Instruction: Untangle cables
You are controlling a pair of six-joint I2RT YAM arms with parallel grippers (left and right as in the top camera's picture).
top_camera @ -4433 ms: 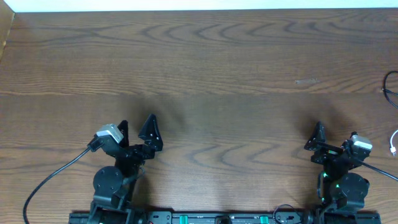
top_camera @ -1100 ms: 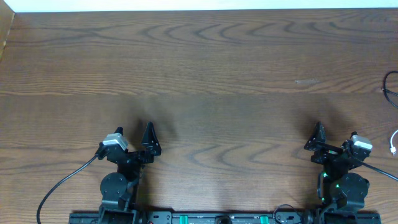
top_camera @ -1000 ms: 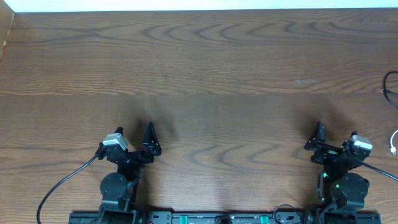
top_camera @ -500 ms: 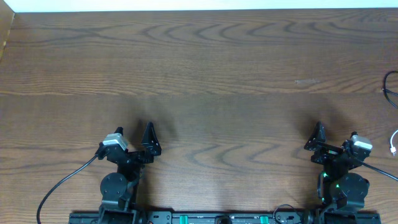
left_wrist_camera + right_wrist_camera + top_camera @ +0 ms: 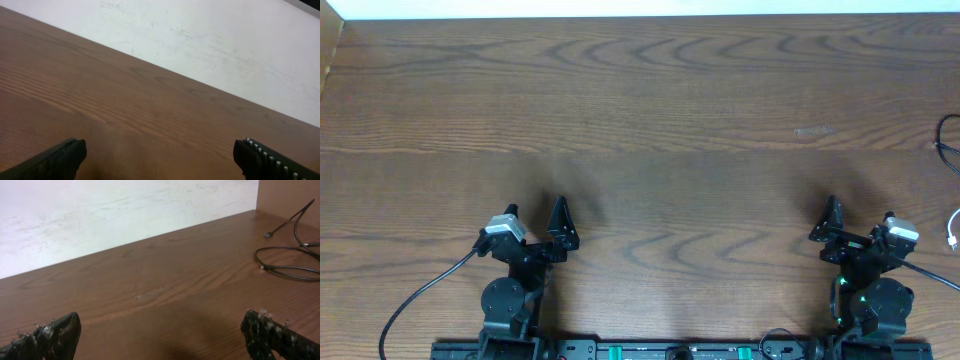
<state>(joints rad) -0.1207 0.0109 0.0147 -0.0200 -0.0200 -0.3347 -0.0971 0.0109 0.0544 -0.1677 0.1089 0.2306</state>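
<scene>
I am holding my left pincer point(image 5: 537, 222) raised at 7 o'clock above the bench point(image 5: 640, 100), fingers spread wide and gripping nothing. In the left wrist view the left pincer point(image 5: 160, 162) is framing only bare wood, with a white wall point(image 5: 225, 40) beyond the far edge.

I am keeping my right pincer point(image 5: 860, 222) at 5 o'clock, also spread wide and gripping nothing. In its own wrist view the right pincer point(image 5: 160, 337) is showing both tips far apart.

The black cables point(image 5: 947, 148) are lying at the 3 o'clock edge of the bench, partly cut off by the frame and well apart from both pincers. In the right wrist view the black cables point(image 5: 285, 262) are sitting at 2 o'clock, looping loosely, with one small plug point(image 5: 268, 234) pointing toward the wall.

The white cable point(image 5: 954, 230) is lying at about 4 o'clock on the edge, near my right pincer but not touching it.

A thick black wire point(image 5: 420, 290) is trailing from my left arm toward 8 o'clock.
</scene>
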